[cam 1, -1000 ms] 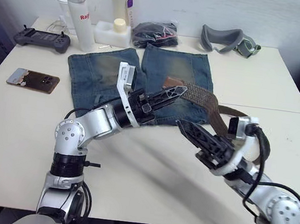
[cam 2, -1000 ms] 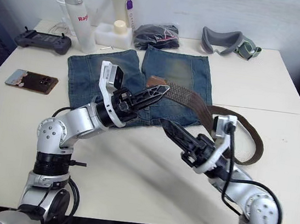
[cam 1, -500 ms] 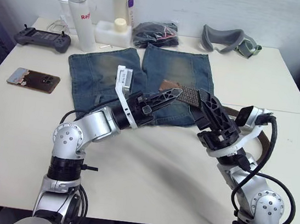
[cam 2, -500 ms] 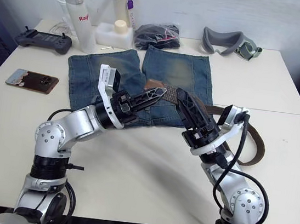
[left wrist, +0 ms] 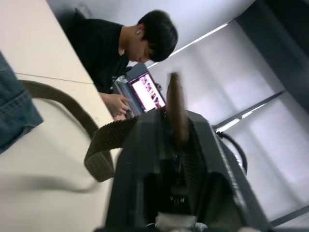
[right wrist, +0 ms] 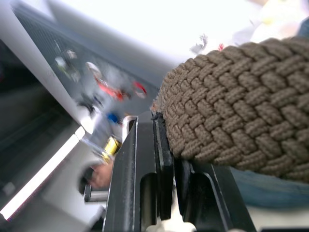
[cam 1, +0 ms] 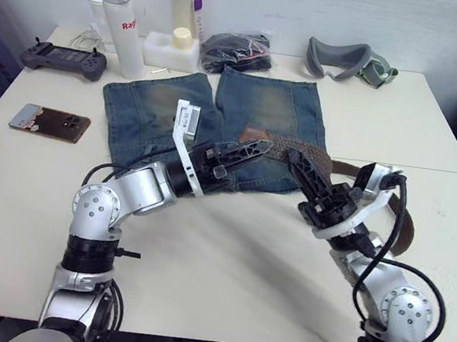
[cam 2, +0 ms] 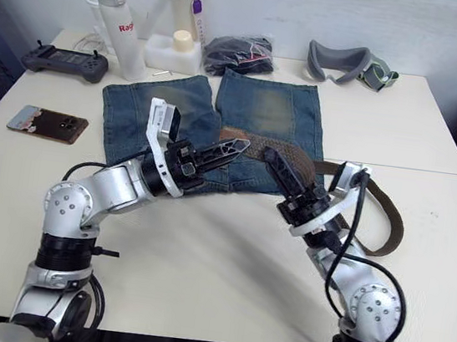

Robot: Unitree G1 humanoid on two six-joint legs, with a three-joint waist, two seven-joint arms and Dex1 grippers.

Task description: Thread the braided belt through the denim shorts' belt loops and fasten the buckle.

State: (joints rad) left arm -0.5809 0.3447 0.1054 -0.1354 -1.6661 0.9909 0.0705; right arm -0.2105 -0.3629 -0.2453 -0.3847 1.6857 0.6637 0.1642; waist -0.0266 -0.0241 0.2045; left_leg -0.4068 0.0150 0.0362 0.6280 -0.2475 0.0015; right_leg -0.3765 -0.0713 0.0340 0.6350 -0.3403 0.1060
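The silver metal buckle and the short blue denim belt loops are too small or too covered to be made out, and the shorts' waistband is lying hidden under both arms. The long dark brown braided belt [cam 1: 315, 155] is running across the right leg of the faded blue denim shorts [cam 1: 272, 109], then looping off onto the bare cream table [cam 1: 225, 263] toward the right arm. The shorts are lying flat at the middle of the table, legs pointing away from the robot. A person in a black top is sitting beyond the table at a lit laptop in the left wrist view.

The left gripper [cam 1: 258, 149] is reaching in high over the shorts, its black fingers pinching the belt's reddish-brown leather tip [cam 1: 254, 133]. The right gripper [cam 1: 301, 165] is angling in from the right, fingers closed on the woven strap just beside it.
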